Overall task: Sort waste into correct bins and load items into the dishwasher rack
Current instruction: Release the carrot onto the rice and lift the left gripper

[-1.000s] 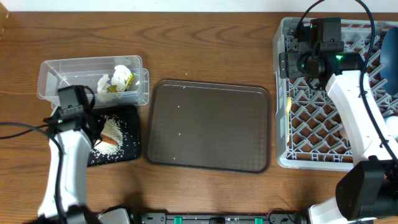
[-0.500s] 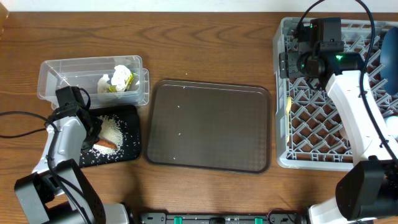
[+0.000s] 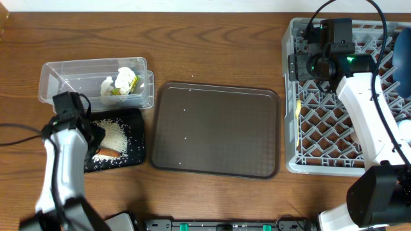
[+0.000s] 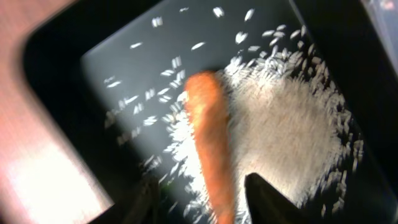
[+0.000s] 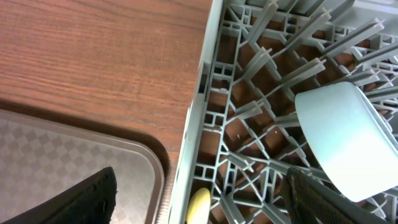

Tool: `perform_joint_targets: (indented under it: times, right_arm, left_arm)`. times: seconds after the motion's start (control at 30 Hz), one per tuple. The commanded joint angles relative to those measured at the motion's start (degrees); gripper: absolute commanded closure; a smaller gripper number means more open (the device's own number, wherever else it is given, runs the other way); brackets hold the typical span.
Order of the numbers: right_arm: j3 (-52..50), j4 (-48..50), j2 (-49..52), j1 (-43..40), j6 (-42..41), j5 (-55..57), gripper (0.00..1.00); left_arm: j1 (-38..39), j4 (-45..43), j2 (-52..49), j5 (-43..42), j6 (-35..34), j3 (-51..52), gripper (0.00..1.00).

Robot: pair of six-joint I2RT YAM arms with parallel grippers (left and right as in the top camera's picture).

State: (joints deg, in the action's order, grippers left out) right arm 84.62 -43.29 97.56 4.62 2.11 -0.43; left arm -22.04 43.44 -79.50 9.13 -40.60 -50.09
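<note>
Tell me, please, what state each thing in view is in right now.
Left end effector: open, straddling the carrot.
Right end effector: open, empty, over the rack edge.
Carrot: lying on rice in the black tray.
Clear tub: holding the tissue.
Brown tray: nearly bare, a few grains.
Spoon: lying in the rack.
Plate: in the rack.

Brown wood-grain tabletop (image 3: 212, 51), dark streaks in grain, evenly lit.

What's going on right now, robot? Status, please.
Left pincer open, low over carrot lying on rice in black tray. Right pincer open, empty, above rack edge. Nothing blocking either.
</note>
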Motion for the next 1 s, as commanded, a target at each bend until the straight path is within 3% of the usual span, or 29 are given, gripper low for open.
perform_joint_targets:
  times: [0.0,0.13,0.23,0.27,0.43,0.67,0.97]
  right_arm:
    - [0.1,0.0,0.5,-0.1,-0.1,0.2,0.16]
    - [0.1,0.0,0.5,-0.1,-0.1,0.2,0.15]
    - [0.1,0.0,0.5,-0.1,-0.1,0.2,0.15]
    - [0.1,0.0,0.5,-0.1,-0.1,0.2,0.15]
    - [0.1,0.0,0.5,-0.1,-0.1,0.2,0.15]
    - [0.1,0.0,0.5,-0.1,-0.1,0.2,0.14]
    - [0.1,0.2,0.5,-0.1,-0.1,0.2,0.14]
  left_arm:
    - [-0.2,4.9,5.5,0.4,-2.2,-0.9,0.63]
    - [-0.2,12.1,9.9,0.4,-5.8,-0.9,0.74]
    - [-0.2,16.6,10.7,0.4,-8.4,-0.9,0.93]
    - [-0.2,18.3,10.7,0.4,-10.6,-0.9,0.95]
    - [-0.2,23.1,10.7,0.4,-21.8,0.2,0.94]
    - [-0.3,23.1,10.7,3.0,-30.9,4.6,0.94]
    - [-0.3,12.7,10.6,6.0,-32.2,12.0,0.91]
